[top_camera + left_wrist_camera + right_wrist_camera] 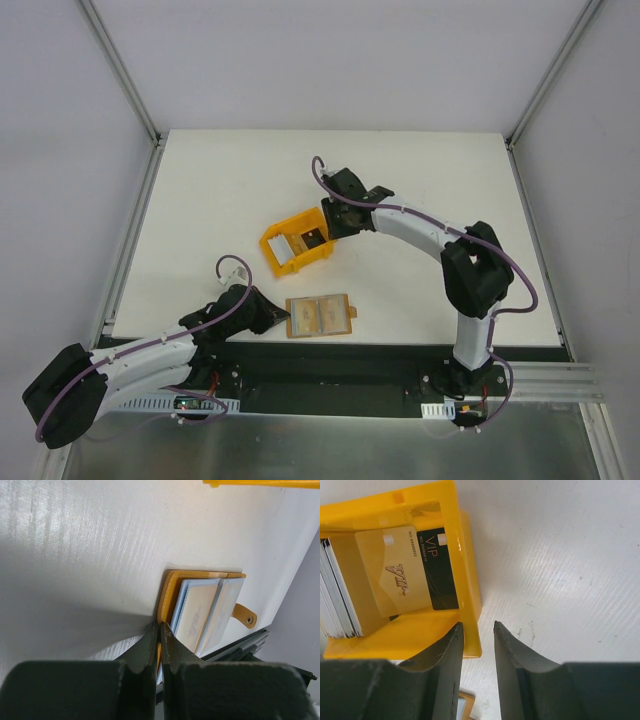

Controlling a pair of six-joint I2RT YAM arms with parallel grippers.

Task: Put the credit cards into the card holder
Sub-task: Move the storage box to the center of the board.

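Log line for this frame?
left fingers: pinching card holder edge | right fingers: open, over yellow bin rim | card holder: open flat | credit cards: in bin

I get bright, even overhead light. The white table (pixel 220 200) glares at upper left in my left wrist view; the left gripper (pixel 159 630) sits dark and blurred at bottom.

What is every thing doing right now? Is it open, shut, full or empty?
card holder: open, lying flat, snap tab undone
credit cards: loose in the bin, gold, black and a pale stack
yellow bin: holding cards
left end effector: shut on the card holder's edge
right end effector: open, holding nothing, by the bin's wall
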